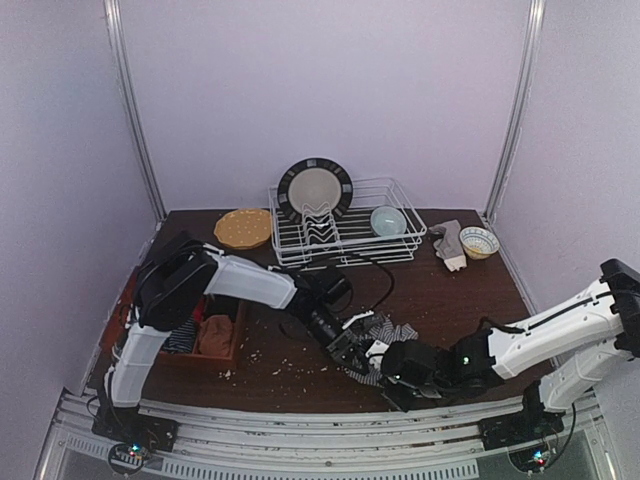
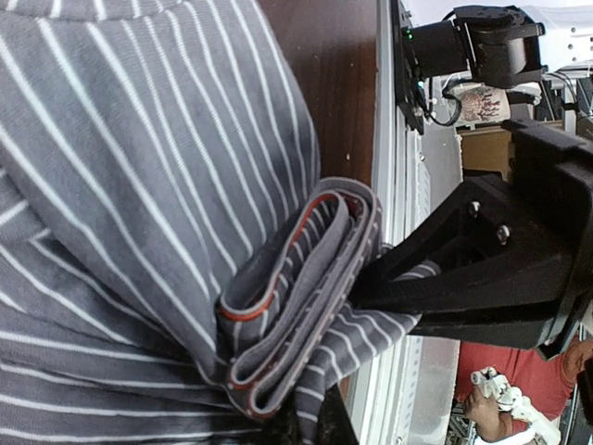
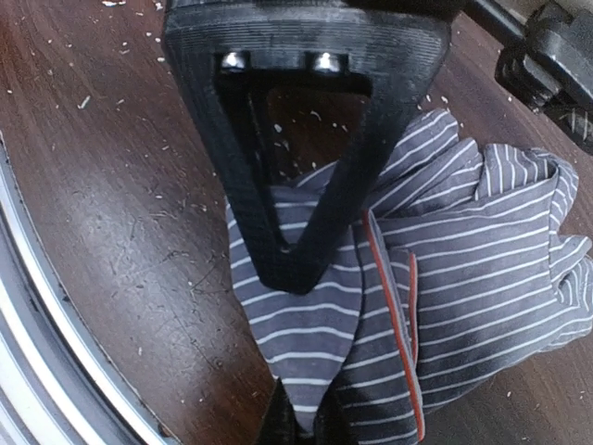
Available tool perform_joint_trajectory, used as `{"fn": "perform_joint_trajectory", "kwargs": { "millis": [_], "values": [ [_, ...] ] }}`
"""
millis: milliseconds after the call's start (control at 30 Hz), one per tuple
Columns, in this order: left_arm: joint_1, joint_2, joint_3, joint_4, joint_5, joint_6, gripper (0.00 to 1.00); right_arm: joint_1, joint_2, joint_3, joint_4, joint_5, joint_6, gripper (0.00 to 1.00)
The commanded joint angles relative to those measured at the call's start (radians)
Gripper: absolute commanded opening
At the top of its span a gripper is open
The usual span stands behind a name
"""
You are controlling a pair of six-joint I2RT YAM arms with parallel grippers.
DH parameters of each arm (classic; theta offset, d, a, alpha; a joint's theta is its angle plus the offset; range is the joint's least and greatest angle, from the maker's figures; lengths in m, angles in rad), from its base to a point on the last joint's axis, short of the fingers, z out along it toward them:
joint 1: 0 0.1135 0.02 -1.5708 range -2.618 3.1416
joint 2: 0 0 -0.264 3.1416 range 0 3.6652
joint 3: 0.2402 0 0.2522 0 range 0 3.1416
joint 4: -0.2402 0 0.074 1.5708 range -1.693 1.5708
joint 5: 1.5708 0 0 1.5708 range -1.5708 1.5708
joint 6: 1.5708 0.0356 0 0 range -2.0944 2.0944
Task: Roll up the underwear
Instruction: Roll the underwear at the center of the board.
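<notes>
Left gripper (image 1: 352, 352) pinched tight on the folded, red-trimmed edge of the striped underwear (image 3: 463, 260). Right gripper (image 3: 289, 357) clamped thin on a loose fold beside it. Cloth sits bunched near the table's (image 3: 111, 185) front edge, between both grippers. Roll looks barely begun to me. My plan: level both pinches, turn them together over the flat part, light tension, no dragging toward the rail (image 3: 37, 352).

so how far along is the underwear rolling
Early. Done: one edge of the striped underwear is folded over in layers. In hand: the left gripper and right gripper are both shut on it. Left: the rest lies loose, not yet a roll, and orange cloth waits in the wooden box.
</notes>
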Motion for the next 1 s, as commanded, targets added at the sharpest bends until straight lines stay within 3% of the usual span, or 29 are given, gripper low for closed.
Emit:
{"fn": "perform_joint_trajectory", "kwargs": {
  "millis": [0, 67, 133, 200, 433, 500, 533, 633, 700, 800, 967],
  "values": [
    [0.012, -0.014, -0.031, 0.004, -0.07, -0.016, 0.17, -0.062, -0.058, -0.032, -0.01, -0.125, 0.061, 0.0],
    [0.019, -0.068, -0.082, 0.068, -0.117, -0.043, 0.38, -0.11, -0.079, -0.065, 0.025, -0.216, 0.101, 0.0],
    [0.023, -0.132, -0.153, 0.123, -0.17, -0.063, 0.74, -0.163, -0.099, -0.102, 0.06, -0.304, 0.144, 0.0],
    [0.029, -0.204, -0.22, 0.163, -0.241, -0.072, 0.94, -0.227, -0.119, -0.14, 0.093, -0.366, 0.184, 0.0],
    [0.023, -0.435, -0.468, 0.452, -0.545, -0.053, 0.98, -0.375, -0.123, -0.207, 0.223, -0.653, 0.283, 0.0],
    [-0.023, -0.504, -0.577, 0.598, -0.658, 0.047, 0.98, -0.402, -0.117, -0.227, 0.273, -0.712, 0.323, 0.0],
    [-0.045, -0.538, -0.652, 0.771, -0.697, 0.104, 0.98, -0.416, -0.114, -0.246, 0.312, -0.745, 0.345, 0.0],
    [-0.091, -0.584, -0.819, 1.056, -0.661, 0.337, 0.98, -0.473, -0.078, -0.27, 0.379, -0.847, 0.404, 0.0],
    [-0.118, -0.574, -0.819, 1.074, -0.621, 0.5, 0.98, -0.497, -0.051, -0.279, 0.418, -0.897, 0.433, 0.0],
    [-0.185, -0.531, -0.729, 0.929, -0.661, 0.74, 0.98, -0.529, -0.016, -0.283, 0.45, -0.961, 0.469, 0.0],
    [-0.22, -0.44, -0.65, 0.91, -0.695, 0.899, 0.92, -0.566, -0.003, -0.281, 0.439, -1.0, 0.492, 0.0]
  ]
}}
